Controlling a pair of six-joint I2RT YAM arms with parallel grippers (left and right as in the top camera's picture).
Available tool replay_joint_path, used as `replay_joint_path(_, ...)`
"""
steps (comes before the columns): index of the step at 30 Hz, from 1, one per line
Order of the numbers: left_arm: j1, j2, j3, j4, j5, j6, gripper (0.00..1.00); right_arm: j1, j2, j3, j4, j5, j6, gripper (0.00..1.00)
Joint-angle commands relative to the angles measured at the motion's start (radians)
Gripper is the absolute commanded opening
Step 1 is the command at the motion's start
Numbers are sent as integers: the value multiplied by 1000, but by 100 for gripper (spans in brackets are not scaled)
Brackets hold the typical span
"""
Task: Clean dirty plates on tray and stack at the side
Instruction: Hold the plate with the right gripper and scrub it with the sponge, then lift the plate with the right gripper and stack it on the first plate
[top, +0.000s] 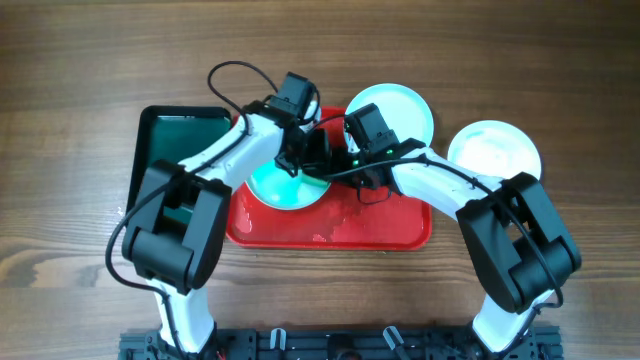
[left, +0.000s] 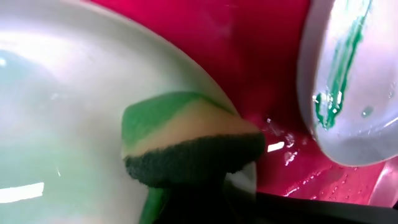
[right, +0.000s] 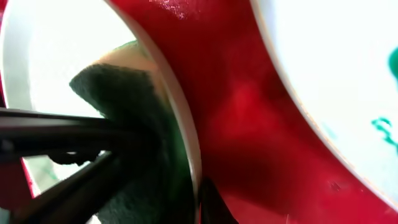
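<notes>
A pale aqua plate (top: 280, 188) lies on the wet red tray (top: 390, 230). My left gripper (top: 298, 152) is shut on a yellow-and-green sponge (left: 186, 143) that presses on this plate (left: 62, 124) near its rim. My right gripper (top: 340, 165) is shut on the same plate's rim (right: 181, 124), with the sponge (right: 118, 99) just across it. A second plate (top: 395, 110) with a green smear (left: 339, 81) sits at the tray's far edge and also shows in the right wrist view (right: 336, 62). A white plate (top: 495, 150) lies on the table to the right of the tray.
A narrower dark green tray (top: 165, 130) lies left of the red tray, partly under my left arm. Both arms cross over the middle of the red tray. Water drops glint on the red tray (left: 280, 149).
</notes>
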Motion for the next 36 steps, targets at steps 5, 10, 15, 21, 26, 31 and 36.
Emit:
replay_joint_path(5, 144, 23, 5, -79, -497, -312, 4, 9, 20, 5, -3, -6, -24, 4)
replay_joint_path(10, 140, 19, 5, -231, -443, -314, 4, 9, 20, 5, 1, -6, -24, 4)
replay_joint_path(15, 138, -30, 5, -351, -167, -132, 4, 9, 20, 5, 44, -9, -75, 17)
replay_joint_path(21, 151, -40, 5, -318, -166, -132, 4, 14, 22, 5, 49, -14, -129, 25)
replay_joint_path(26, 151, -40, 7, -264, -155, -132, 4, 40, 22, 5, -22, -32, -50, 20)
replay_joint_path(31, 151, -40, 13, -251, -136, -132, 4, 42, 22, 5, -37, -27, -27, 4)
replay_joint_path(36, 156, -80, 161, -301, -137, -90, 4, 34, 22, 5, -42, -28, -3, 4)
